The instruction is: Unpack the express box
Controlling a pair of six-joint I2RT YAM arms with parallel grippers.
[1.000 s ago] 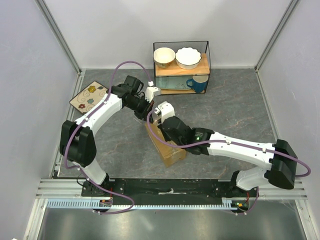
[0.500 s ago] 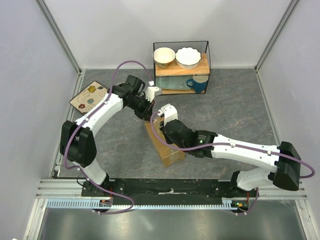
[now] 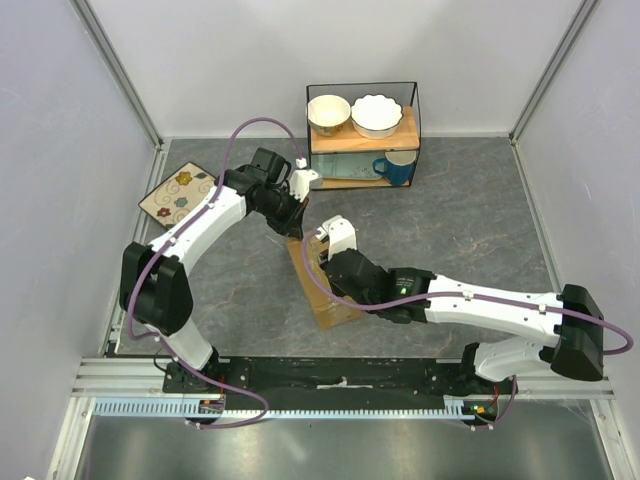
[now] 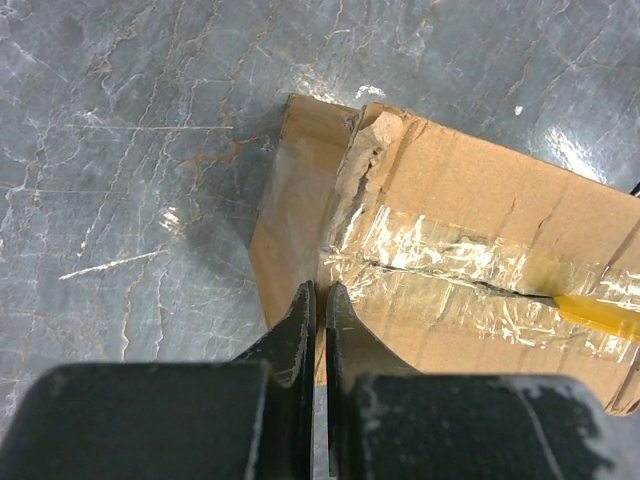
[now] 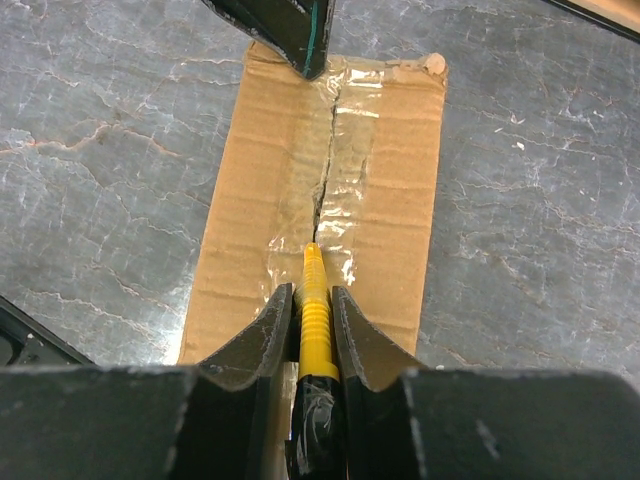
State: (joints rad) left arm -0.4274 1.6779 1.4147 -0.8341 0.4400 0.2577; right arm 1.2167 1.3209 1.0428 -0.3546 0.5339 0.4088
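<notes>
The express box (image 3: 322, 298) lies flat on the grey table, a brown carton with clear tape along its top seam (image 5: 335, 150). My right gripper (image 5: 311, 290) is shut on a yellow utility knife (image 5: 315, 315), whose tip rests in the seam about midway along the box (image 5: 250, 200). Ahead of the tip the tape is slit open up to the far end. My left gripper (image 4: 316, 288) is shut and empty, its tips pressing down on the far end of the box (image 4: 470, 190). The knife's tip (image 4: 595, 313) shows at the right edge of the left wrist view.
A wire rack (image 3: 362, 130) at the back holds two bowls and a blue mug (image 3: 397, 168). A flowered tile (image 3: 180, 193) lies at the back left. Pale walls close the table in on both sides and at the back.
My right arm has drawn back toward the near edge with the knife along the seam. The box has turned slightly. The left gripper has stayed on the far end.
</notes>
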